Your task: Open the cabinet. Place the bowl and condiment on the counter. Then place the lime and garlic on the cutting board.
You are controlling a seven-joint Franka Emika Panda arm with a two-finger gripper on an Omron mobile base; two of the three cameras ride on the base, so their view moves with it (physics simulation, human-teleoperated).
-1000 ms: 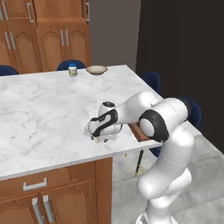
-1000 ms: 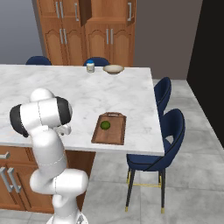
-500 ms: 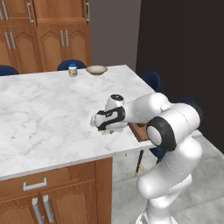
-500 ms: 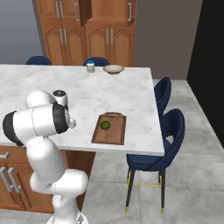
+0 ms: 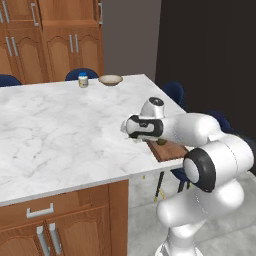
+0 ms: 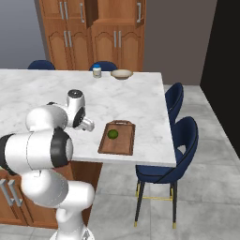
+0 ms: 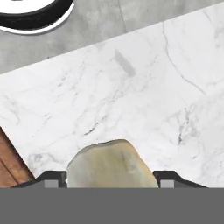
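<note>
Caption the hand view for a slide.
Garlic held between the jaws above the marble counter, cutting board corner at left.

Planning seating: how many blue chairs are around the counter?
4: two stools along the counter's right side, two chair backs behind its far edge. Others may be hidden.

arm links: glossy white, rounded tubular shells, thick and bulbous at the joints
joint bands: dark grey to black rings between the white shells; 1 broad ring at the big joint nearest each base camera
wrist cap: small round dark grey disc on top of the wrist, white rim around it
hand: white housing with a black panel along its side
finger tips [image 7: 55, 178]: 2 small dark tips, each with a light grey square pad face
cables, screws, markings: cannot tell
</note>
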